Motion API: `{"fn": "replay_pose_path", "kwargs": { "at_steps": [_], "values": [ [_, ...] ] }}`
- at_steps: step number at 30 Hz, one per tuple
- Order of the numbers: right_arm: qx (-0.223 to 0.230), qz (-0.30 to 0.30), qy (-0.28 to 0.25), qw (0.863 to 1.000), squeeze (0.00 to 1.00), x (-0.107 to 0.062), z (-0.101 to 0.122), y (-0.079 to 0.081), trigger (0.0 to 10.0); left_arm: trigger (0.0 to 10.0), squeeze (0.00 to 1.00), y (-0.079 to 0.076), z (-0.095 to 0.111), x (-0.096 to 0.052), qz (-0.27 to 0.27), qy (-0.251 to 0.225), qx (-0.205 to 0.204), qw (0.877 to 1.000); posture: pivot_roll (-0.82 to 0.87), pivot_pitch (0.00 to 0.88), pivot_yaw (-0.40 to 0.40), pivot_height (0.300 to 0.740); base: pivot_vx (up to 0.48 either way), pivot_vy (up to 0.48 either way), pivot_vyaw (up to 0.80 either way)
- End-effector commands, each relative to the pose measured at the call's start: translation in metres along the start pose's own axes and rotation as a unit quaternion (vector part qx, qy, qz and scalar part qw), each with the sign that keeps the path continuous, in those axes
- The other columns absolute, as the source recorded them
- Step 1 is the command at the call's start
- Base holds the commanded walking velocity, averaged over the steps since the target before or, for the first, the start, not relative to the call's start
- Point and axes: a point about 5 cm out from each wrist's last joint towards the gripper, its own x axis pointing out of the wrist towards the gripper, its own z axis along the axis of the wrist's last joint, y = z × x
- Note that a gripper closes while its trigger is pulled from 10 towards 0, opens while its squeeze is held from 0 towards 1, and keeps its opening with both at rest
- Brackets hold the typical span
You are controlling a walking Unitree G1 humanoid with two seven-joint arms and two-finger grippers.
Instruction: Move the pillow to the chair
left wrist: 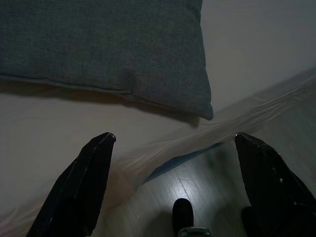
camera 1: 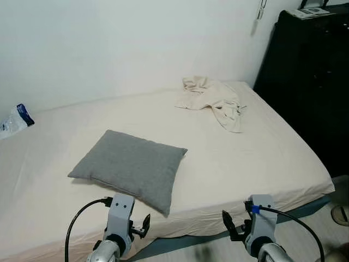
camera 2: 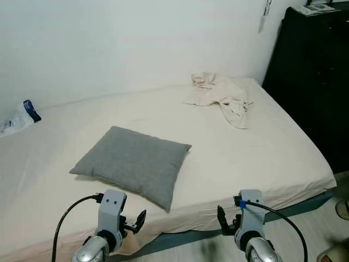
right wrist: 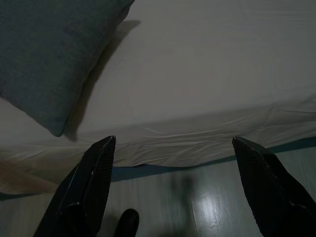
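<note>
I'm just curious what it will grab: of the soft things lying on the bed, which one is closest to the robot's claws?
The grey pillow. It lies flat near the bed's front edge, just ahead of the left gripper; the crumpled cream cloth sits far back by the wall.

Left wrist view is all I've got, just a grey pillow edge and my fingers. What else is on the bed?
Observer: A crumpled cream cloth lies near the far right corner of the bed.
Operator: Anything left of the pillow?
Observer: A clear plastic bag sits at the far left by the wall; the pillow lies flat near the front edge.
Operator: Where's my right gripper?
Observer: The right gripper is open, low before the bed edge, right of the pillow.
</note>
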Motion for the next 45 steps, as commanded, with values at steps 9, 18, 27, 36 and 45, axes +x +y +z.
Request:
{"fn": "replay_pose_path", "kwargs": {
  "at_steps": [9, 18, 27, 36, 45],
  "values": [
    [-0.004, 0.015, 0.020, 1.000, 0.00, 0.0005, -0.0071, 0.0047, 10.0, 10.0, 0.00, 0.0003, -0.0081, -0.0031, 0.002, 0.013, -0.002, 1.000, -0.09, 0.110, 0.039, 0.740, 0.000, 0.000, 0.62],
    [-0.004, 0.012, 0.024, 1.000, 0.00, 0.0008, -0.0077, 0.0038, 10.0, 10.0, 0.00, 0.0002, -0.0082, -0.0028, 0.000, 0.014, -0.001, 1.000, -0.09, 0.110, 0.042, 0.740, 0.000, 0.000, 0.00],
    [-0.004, 0.014, 0.023, 1.000, 0.00, 0.0012, -0.0071, 0.0039, 10.0, 10.0, 0.00, 0.0003, -0.0080, -0.0025, -0.001, 0.014, 0.000, 1.000, -0.09, 0.112, 0.040, 0.740, 0.000, 0.000, 0.00],
    [-0.005, 0.016, 0.023, 1.000, 0.00, 0.0011, -0.0066, 0.0048, 10.0, 10.0, 0.00, -0.0004, -0.0076, -0.0022, -0.007, 0.011, 0.003, 1.000, -0.09, 0.110, 0.041, 0.740, 0.254, 0.000, 0.00],
    [-0.020, 0.024, 0.025, 0.999, 0.00, 0.0012, -0.0064, 0.0056, 10.0, 10.0, 0.00, -0.0015, -0.0076, -0.0025, -0.009, 0.011, 0.004, 1.000, -0.09, 0.104, 0.036, 0.740, 0.352, 0.000, 0.09]
  ]
}}
